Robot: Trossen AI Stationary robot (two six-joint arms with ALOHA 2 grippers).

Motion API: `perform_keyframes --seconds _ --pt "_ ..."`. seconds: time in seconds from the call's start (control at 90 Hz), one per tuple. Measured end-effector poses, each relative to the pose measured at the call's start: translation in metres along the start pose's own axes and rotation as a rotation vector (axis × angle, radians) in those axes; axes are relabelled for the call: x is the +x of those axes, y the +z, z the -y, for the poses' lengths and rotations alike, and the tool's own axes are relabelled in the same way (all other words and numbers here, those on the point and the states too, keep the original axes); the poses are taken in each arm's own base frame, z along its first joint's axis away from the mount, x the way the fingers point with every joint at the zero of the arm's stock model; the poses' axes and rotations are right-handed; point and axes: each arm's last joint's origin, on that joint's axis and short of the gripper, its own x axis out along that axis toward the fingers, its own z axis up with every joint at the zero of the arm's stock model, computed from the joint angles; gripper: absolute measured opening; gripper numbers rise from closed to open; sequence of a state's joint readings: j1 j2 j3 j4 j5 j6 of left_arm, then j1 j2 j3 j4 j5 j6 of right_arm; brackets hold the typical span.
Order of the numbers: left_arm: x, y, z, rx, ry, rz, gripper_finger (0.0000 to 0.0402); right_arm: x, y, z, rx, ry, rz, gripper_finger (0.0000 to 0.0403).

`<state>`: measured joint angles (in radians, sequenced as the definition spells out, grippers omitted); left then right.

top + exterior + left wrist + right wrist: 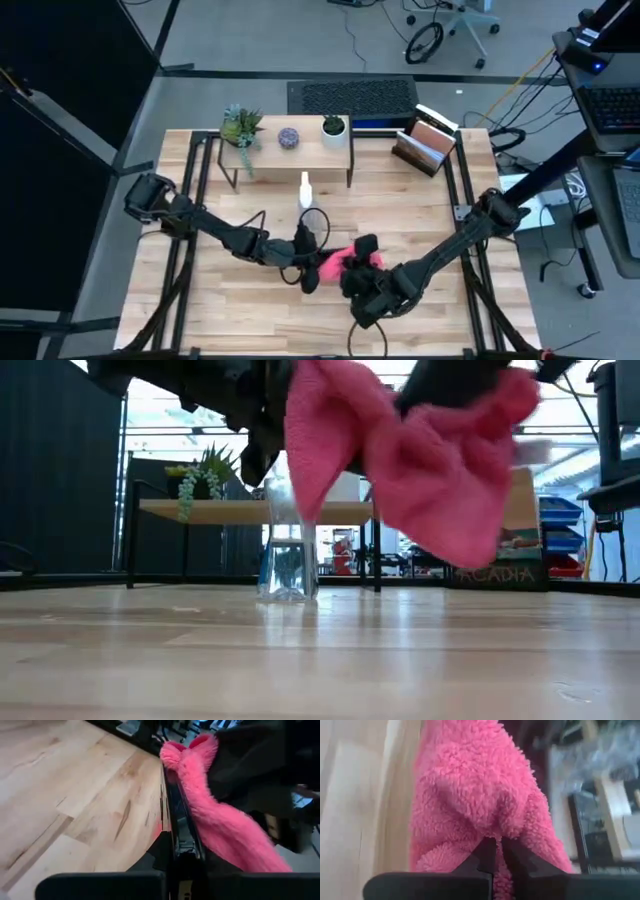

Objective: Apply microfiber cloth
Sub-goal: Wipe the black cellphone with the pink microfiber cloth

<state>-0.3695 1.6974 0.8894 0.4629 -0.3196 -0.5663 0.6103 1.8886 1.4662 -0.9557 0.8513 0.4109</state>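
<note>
Pink microfiber cloth (342, 262) hangs above the desk (230, 310), pinched by the right gripper (497, 851) so it drapes against the smartphone (176, 822) clamped edgewise in the left gripper (306, 268).

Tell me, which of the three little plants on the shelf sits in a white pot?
The rightmost plant has the white pot; the middle one looks purple, the left one leafy green.

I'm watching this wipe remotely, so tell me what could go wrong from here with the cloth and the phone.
1. The left gripper holds the thin black smartphone edge-on in mid-air; pressure from wiping could twist it loose.
2. The right gripper pinches only a fold of the fluffy bright pink microfiber cloth, which might slip free.
3. The clear plastic spray bottle stands just behind and could get knocked.
</note>
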Motion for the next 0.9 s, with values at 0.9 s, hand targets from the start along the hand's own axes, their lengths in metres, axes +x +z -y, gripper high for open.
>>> perform_keyframes --seconds 0.9 --pt "0.000 0.002 -0.003 -0.022 0.059 0.010 0.0004 -0.077 -0.019 -0.010 0.029 -0.002 -0.006 0.0000"
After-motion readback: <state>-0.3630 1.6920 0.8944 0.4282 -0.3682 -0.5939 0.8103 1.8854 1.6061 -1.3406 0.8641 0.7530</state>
